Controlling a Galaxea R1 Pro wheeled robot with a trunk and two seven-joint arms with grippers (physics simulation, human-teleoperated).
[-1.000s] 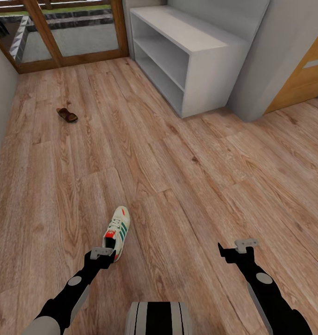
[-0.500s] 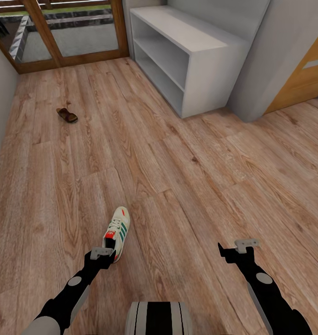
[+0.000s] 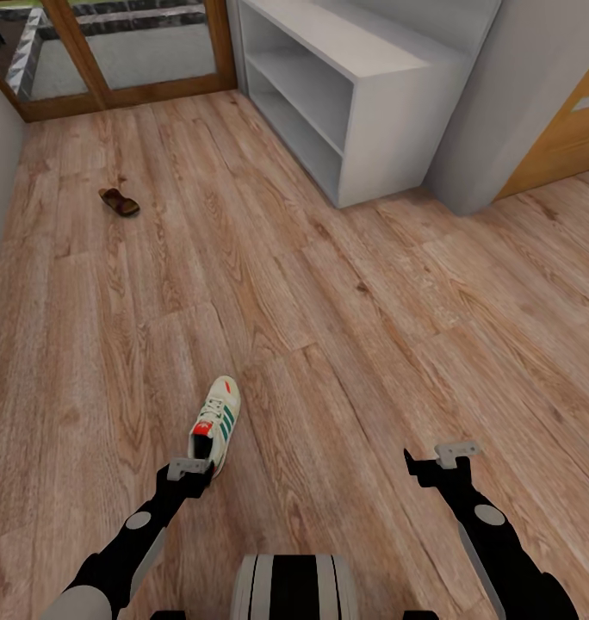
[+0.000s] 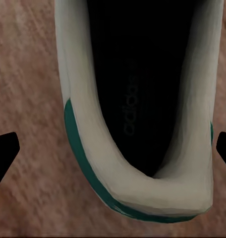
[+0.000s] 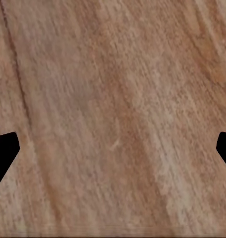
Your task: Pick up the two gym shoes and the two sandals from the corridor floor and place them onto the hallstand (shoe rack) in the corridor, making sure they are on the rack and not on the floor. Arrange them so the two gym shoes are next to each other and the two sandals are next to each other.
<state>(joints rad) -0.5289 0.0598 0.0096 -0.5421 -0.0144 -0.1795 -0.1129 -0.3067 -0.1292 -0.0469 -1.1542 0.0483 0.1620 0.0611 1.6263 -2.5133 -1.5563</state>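
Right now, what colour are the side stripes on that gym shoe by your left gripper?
Green, on the white gym shoe by the left gripper; clearest in the head view.

One piece of text can be read: the brand word "adidas", printed in faint grey lowercase letters on the dark insole inside the gym shoe (image 4: 138,99), seen in the left wrist view looking down into the shoe's opening. The letters run lengthwise along the insole. From the head view the same gym shoe (image 3: 215,422) shows green stripes and a red patch, but no lettering is legible there.
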